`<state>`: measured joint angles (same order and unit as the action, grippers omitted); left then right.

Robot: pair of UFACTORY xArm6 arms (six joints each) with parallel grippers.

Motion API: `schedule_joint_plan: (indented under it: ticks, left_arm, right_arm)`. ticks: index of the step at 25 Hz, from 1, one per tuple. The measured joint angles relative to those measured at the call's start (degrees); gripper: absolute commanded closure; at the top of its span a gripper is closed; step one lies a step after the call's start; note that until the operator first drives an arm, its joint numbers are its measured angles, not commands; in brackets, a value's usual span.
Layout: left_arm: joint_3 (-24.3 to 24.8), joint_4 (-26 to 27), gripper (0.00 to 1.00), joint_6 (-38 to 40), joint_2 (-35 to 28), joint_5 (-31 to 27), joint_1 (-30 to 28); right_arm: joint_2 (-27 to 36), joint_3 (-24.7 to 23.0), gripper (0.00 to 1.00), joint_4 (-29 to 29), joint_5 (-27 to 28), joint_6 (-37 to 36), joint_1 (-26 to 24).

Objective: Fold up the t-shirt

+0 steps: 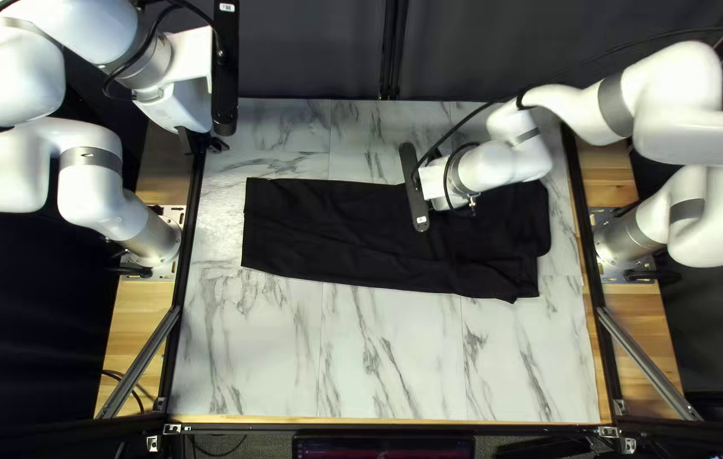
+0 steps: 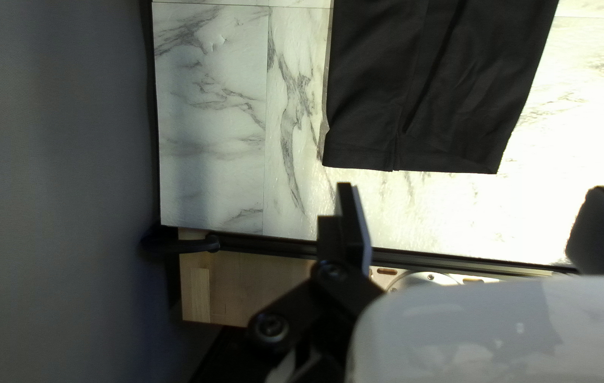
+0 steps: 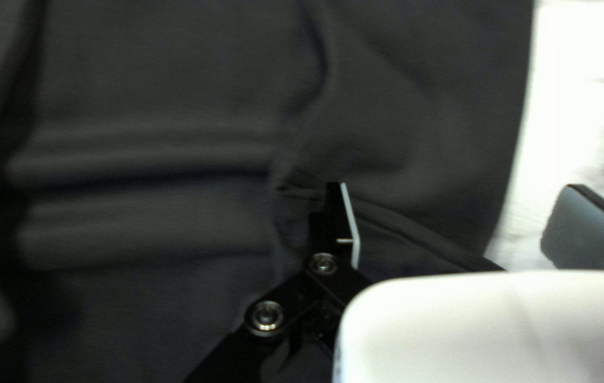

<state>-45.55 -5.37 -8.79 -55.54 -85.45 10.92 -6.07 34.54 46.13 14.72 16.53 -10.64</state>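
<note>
The shirt (image 1: 319, 225) lies as a long strip on the table (image 1: 395, 374), rumpled toward the right of the top left view. My right tool (image 3: 456, 187) is over it, spread wide, gripping nothing; my left tool (image 2: 474, 190) is wide open and empty, beyond the straight end (image 2: 415, 157). I'd close the right one low, catch every layer, and draw slowly so nothing twists.

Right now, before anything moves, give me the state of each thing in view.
Black cloth t-shirt: lying in a long band, creased, not folded into a compact bundle.
Left black two-fingered gripper: open, empty, beyond the shirt's straight end.
Right black two-fingered gripper: open, over the shirt; contact unclear.
Black-framed screen at the near edge: lit.
</note>
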Motion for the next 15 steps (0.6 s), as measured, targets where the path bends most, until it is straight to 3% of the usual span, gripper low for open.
schedule_joint_plan:
  ticks: [7,15]
  left_arm:
    - [0.00,0.00,0.00,0.00,0.00,0.00,0.00]
    - [0.00,0.00,0.00,0.00,0.00,0.00,0.00]
  right_arm:
    - [12.30,-5.18,0.00,-6.90,5.97,-5.67,2.21]
    - [30.75,-12.56,0.00,-21.34,16.18,-19.77,3.55]
